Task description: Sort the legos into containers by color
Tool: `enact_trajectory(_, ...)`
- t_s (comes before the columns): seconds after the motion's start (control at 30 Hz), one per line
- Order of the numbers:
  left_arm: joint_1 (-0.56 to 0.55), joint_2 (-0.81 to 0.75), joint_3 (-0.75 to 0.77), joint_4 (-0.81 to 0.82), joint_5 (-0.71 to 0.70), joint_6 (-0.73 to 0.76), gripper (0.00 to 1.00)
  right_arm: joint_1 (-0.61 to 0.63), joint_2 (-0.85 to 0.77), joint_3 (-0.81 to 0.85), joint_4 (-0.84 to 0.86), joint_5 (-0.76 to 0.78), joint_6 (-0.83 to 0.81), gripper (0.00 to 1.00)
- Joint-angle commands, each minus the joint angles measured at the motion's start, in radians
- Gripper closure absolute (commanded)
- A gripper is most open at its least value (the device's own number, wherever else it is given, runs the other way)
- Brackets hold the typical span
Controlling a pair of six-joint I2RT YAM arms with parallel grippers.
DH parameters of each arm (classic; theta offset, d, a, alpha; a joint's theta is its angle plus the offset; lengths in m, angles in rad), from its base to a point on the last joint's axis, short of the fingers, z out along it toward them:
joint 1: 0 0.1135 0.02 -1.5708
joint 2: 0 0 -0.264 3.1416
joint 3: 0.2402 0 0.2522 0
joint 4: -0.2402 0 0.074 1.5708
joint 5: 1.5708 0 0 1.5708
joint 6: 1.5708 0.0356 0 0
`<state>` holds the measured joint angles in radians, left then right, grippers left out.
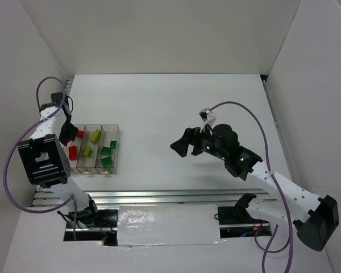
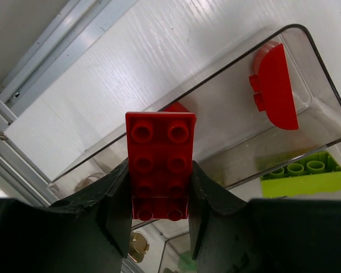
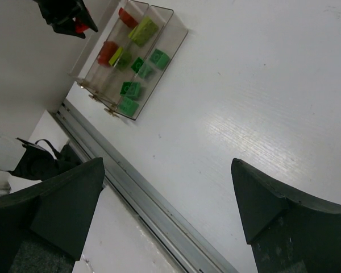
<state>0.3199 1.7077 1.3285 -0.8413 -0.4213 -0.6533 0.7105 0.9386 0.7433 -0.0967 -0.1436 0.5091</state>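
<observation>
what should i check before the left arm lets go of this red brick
1. Red brick clamped in the left gripper: ok.
2. Brick over the tray that holds the red half-round piece: ok.
3. Bare floor free in that tray: ok.
4. Brick clear of the yellow-green brick: ok.
5. Height above the tray floor: several centimetres.
6. Right gripper open and away from the tray: ok.
</observation>
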Motion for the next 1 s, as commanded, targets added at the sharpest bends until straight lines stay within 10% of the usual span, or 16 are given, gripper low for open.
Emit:
enact_trajectory(0.0,-0.001,0.000,-0.011,0.038,0.047,0.023,0.56,0.000,0.005,0.007,0.060,-0.031,0.016,0.00)
enact_trajectory(0.13,-0.001,-0.017,-0.028,0.050,0.062,0.027,0.34,0.001,0.026,0.025,0.066,-0.070,0.012,0.00)
enact_trajectory(0.5,-0.062,-0.163,-0.020,0.057,0.084,0.081,0.15,0.000,-0.001,0.070,0.002,-0.027,-0.003,0.00)
enact_trajectory(0.73,-0.505,-0.540,-0.029,0.013,-0.001,0.173,0.07,0.068,-0.136,0.269,-0.444,0.434,0.016,0.01)
enact_trajectory(0.97,-0.536,-1.002,0.043,-0.160,-0.026,0.215,0.04,0.156,-0.283,0.591,-0.863,0.730,0.091,0.01)
